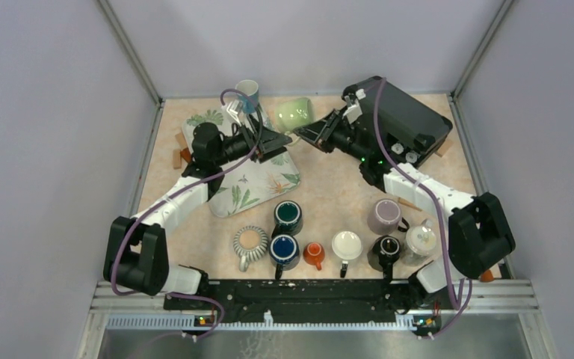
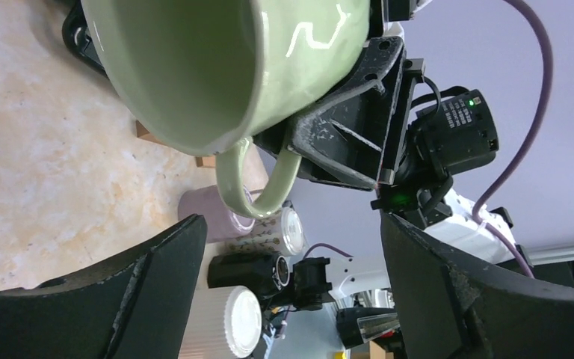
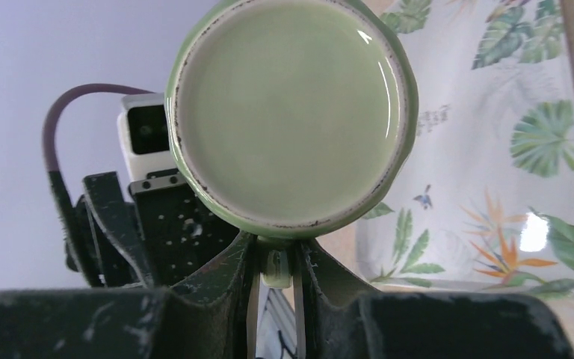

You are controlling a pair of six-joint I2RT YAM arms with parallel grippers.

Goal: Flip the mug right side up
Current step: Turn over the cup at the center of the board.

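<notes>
My right gripper (image 3: 275, 271) is pinched tight on the handle of the pale green glazed ceramic mug (image 1: 293, 114), holding it on its side above the table (image 1: 329, 187) at twelve o'clock. My left gripper (image 1: 276, 141) gapes wide at the mug's seven o'clock, facing its mouth.

The left gripper (image 2: 288, 243) gapes wide; the right gripper (image 3: 275, 260) pinches the mug (image 3: 291, 112).

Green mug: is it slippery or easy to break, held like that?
The mug looks glazed and glossy, so probably slippery. The right gripper pinches only its handle, so it may swivel. Likely ceramic: rigid, and could chip if dropped.
</notes>
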